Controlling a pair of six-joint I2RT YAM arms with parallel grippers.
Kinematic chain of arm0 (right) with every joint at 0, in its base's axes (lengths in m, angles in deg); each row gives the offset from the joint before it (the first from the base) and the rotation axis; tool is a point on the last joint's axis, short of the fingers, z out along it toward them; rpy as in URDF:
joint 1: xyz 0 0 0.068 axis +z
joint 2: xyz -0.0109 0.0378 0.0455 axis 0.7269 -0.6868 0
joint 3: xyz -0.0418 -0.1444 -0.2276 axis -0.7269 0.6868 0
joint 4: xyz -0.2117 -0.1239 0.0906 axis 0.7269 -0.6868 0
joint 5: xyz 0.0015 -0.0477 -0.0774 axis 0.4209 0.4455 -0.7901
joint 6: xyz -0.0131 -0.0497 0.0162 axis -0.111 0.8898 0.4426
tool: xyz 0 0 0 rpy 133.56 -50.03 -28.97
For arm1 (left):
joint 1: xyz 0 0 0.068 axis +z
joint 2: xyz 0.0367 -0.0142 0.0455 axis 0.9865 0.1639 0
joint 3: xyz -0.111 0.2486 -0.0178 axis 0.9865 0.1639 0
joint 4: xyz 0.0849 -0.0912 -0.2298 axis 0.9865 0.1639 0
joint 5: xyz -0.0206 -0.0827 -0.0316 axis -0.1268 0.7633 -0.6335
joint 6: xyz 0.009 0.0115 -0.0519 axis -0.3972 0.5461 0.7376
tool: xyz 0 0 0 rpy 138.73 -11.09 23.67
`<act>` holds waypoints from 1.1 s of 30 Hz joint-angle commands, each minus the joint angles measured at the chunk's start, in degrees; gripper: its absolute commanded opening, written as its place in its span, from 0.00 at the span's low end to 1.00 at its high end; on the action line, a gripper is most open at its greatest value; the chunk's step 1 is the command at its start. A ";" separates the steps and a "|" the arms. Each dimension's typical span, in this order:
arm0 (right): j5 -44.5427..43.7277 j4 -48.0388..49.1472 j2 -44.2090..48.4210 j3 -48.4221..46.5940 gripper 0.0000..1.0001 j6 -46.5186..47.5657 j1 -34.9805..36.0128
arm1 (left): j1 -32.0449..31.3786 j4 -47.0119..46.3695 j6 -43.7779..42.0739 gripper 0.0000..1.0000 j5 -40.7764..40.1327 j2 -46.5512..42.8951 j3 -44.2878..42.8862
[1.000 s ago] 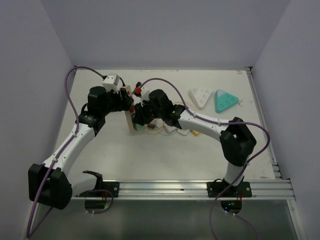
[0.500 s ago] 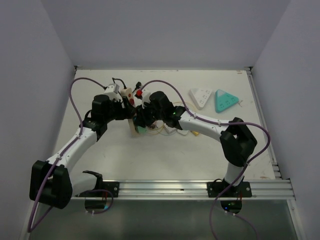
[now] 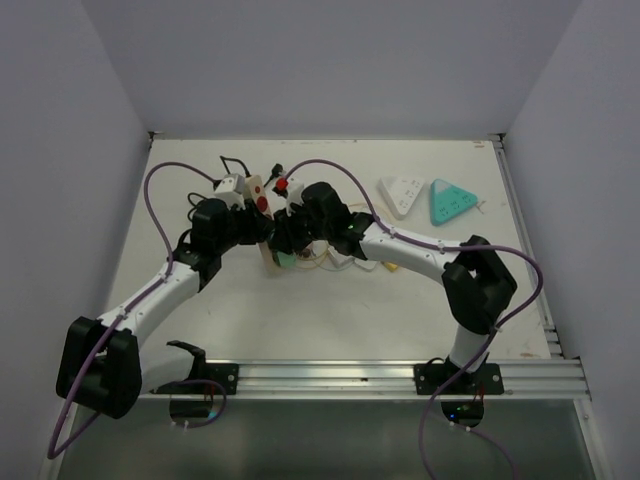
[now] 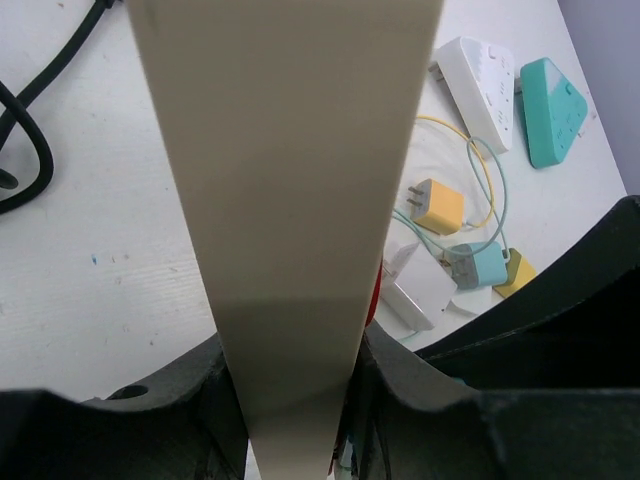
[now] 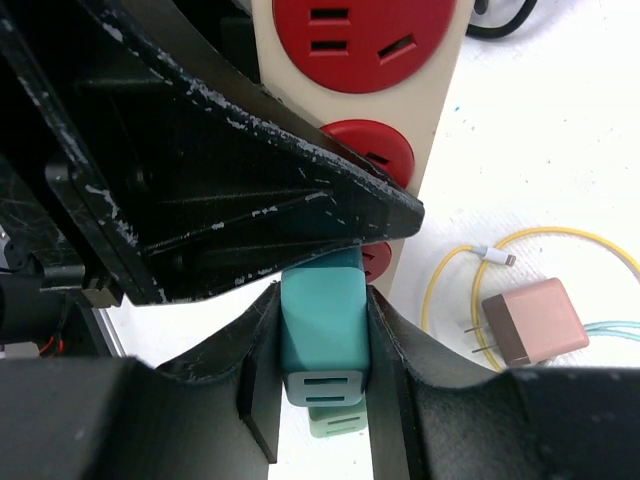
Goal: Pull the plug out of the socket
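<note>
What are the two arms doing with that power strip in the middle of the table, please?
The left gripper is clamped on the beige power strip, bracing it. The right gripper is shut on the teal plug, which looks seated in one of the strip's red sockets, so it is not yet pulled out. A pink charger and a yellow charger lie loose on the table nearby, untouched.

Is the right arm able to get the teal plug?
Likely yes: the right gripper pinches the teal plug from both sides, with nothing between, while the left gripper clamps the power strip.
</note>
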 commanded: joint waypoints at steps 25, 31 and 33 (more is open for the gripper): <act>1.32 -5.53 21.83 5.98 0.00 2.15 0.18 | -0.28 3.45 -8.38 0.00 -27.48 0.63 -4.32; -0.17 -7.64 26.75 8.26 0.00 3.91 0.01 | -0.19 5.12 -8.29 0.00 -29.67 1.69 -6.51; 0.26 -7.82 27.54 8.71 0.00 3.91 0.01 | -0.19 5.65 -8.12 0.00 -30.38 2.47 -7.57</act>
